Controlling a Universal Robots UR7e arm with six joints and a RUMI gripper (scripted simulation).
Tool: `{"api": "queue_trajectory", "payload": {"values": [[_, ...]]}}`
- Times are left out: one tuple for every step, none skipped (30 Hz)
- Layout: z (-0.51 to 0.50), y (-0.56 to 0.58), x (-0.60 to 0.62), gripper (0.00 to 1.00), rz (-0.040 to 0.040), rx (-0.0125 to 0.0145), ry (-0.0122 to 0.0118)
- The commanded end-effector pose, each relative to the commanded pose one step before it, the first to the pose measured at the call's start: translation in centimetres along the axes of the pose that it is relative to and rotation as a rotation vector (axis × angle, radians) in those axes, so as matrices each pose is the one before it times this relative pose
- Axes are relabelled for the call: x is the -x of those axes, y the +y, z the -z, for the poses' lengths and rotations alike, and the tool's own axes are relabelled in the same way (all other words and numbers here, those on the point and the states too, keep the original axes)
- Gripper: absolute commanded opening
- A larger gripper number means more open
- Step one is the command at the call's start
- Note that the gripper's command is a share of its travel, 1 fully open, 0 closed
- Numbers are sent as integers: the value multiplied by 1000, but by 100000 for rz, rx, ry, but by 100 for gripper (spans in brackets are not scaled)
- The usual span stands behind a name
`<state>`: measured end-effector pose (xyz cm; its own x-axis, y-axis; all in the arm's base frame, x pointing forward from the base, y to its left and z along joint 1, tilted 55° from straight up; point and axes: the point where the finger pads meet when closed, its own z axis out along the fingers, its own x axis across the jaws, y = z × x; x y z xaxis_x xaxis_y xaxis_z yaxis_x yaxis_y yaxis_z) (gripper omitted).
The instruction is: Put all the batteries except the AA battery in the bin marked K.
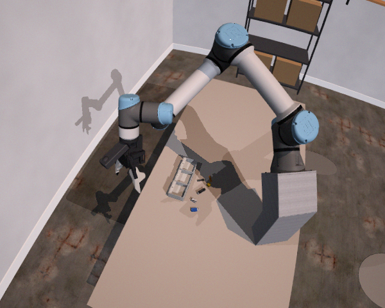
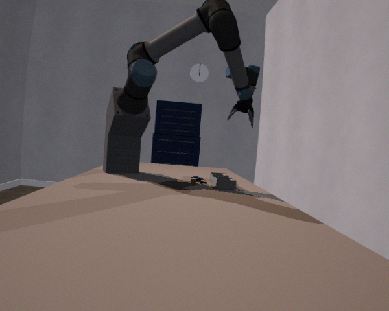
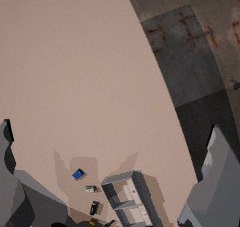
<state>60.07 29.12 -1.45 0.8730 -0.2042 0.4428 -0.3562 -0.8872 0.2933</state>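
A grey row of three bins (image 1: 181,179) stands on the tan table; it also shows in the exterior view (image 2: 222,181) and in the wrist view (image 3: 127,197). The bin marks are too small to read. Several small batteries lie beside it: a blue one (image 1: 194,209) (image 3: 78,174), a pale one (image 1: 193,199) (image 3: 90,189), a dark one (image 1: 200,190) (image 3: 94,207), a thin dark one (image 1: 199,180) and a yellow one (image 1: 208,183). My gripper (image 1: 128,174) (image 2: 241,115) is open and empty, high above the table's left edge, well away from the batteries.
The robot's grey pedestal (image 1: 285,202) stands on the table right of the batteries. A white wall (image 2: 329,116) runs close along the bin side of the table. A shelf with boxes (image 1: 285,36) stands behind the table.
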Motion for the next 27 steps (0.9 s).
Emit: {"api": "queue_trajectory", "payload": {"values": [[70, -45, -6, 100, 20, -108, 81], [0, 0, 0, 100, 0, 0, 0], [0, 0, 0, 100, 0, 0, 0], [0, 0, 0, 100, 0, 0, 0], [0, 0, 0, 100, 0, 0, 0], [0, 0, 0, 100, 0, 0, 0], [0, 0, 0, 100, 0, 0, 0], [0, 0, 0, 100, 0, 0, 0], [0, 0, 0, 100, 0, 0, 0], [0, 0, 0, 100, 0, 0, 0], [0, 0, 0, 100, 0, 0, 0], [0, 0, 0, 100, 0, 0, 0], [0, 0, 0, 100, 0, 0, 0], [0, 0, 0, 100, 0, 0, 0], [0, 0, 0, 100, 0, 0, 0], [0, 0, 0, 100, 0, 0, 0], [0, 0, 0, 100, 0, 0, 0], [-764, 265, -199, 4, 1, 1, 1], [-764, 266, -199, 4, 0, 1, 1], [-764, 266, -198, 4, 0, 1, 1], [-764, 266, -198, 4, 0, 1, 1], [-764, 266, -198, 4, 1, 1, 1], [-764, 266, -198, 4, 1, 1, 1], [-764, 266, -198, 4, 1, 0, 1], [-764, 266, -198, 4, 1, 0, 1], [-764, 266, -198, 4, 1, 0, 1], [-764, 266, -198, 4, 1, 1, 1]]}}
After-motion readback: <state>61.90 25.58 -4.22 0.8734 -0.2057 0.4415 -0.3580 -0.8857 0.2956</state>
